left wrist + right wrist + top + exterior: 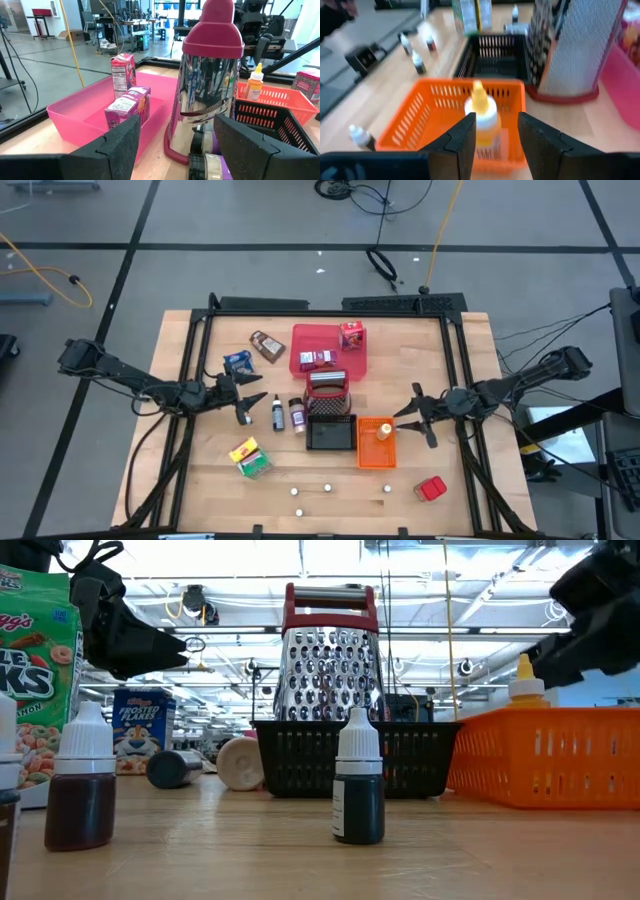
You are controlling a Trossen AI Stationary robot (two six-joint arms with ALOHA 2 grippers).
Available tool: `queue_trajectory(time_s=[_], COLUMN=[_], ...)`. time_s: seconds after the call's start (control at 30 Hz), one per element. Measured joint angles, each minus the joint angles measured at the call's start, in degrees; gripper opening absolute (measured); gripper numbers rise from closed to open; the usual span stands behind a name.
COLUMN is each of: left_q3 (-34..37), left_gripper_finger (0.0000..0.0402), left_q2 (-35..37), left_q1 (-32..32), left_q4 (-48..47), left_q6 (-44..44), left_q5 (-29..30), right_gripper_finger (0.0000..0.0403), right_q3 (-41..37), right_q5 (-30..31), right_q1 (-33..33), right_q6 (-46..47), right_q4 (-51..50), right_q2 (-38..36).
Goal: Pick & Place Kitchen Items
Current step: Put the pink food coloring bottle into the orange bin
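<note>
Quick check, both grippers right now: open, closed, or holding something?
Left gripper: open, holding nothing, beside the two small bottles.
Right gripper: open, holding nothing, at the orange bin with the yellow-capped bottle.

Two arms [150,385], three red boxes [351,335], two dark bottles [277,413], one grater [327,388]

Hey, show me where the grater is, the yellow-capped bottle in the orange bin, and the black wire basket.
grater [330,675], low view, its perforated metal face.
yellow-capped bottle [481,114], right wrist view, its body.
black wire basket [330,436], high view, its floor.
</note>
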State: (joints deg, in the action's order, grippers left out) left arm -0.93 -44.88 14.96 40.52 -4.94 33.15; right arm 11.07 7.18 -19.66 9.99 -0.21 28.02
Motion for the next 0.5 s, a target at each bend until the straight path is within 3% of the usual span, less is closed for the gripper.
queue_trajectory(time_s=[0.2,0.5], left_q3=[0.00,0.00], left_gripper_finger=[0.0255,0.0255], left_q2=[-0.01,0.00], left_q1=[0.00,0.00], left_q4=[0.01,0.01], left_q6=[-0.01,-0.01], left_q5=[0.00,0.02], right_gripper_finger=[0.0134,0.0134], right_q3=[0.00,0.00], right_q5=[-0.02,-0.02], right_q1=[-0.01,-0.02], right_q6=[4.04,8.18], right_q4=[-7.71,-11.28], right_q2=[-2.45,-2.84])
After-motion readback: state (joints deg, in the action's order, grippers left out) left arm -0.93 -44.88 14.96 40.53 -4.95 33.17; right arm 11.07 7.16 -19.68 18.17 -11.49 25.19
